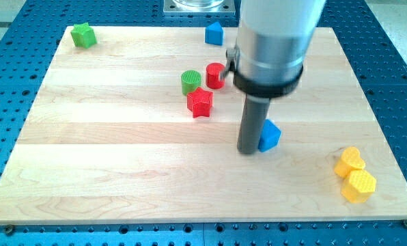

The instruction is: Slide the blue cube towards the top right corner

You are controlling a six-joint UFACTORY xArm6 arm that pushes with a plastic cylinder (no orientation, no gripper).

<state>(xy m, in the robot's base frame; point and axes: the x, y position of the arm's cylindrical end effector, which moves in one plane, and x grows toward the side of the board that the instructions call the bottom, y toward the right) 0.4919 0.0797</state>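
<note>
The blue cube lies right of the board's middle, toward the view's bottom. My tip stands on the wooden board directly at the cube's left side, touching it or nearly so. The rod and the arm's grey body rise above it and hide part of the board behind.
A red star, a green cylinder and a red cylinder cluster left of the rod. A blue house-shaped block is at the top centre. A green star is top left. Two yellow blocks sit bottom right.
</note>
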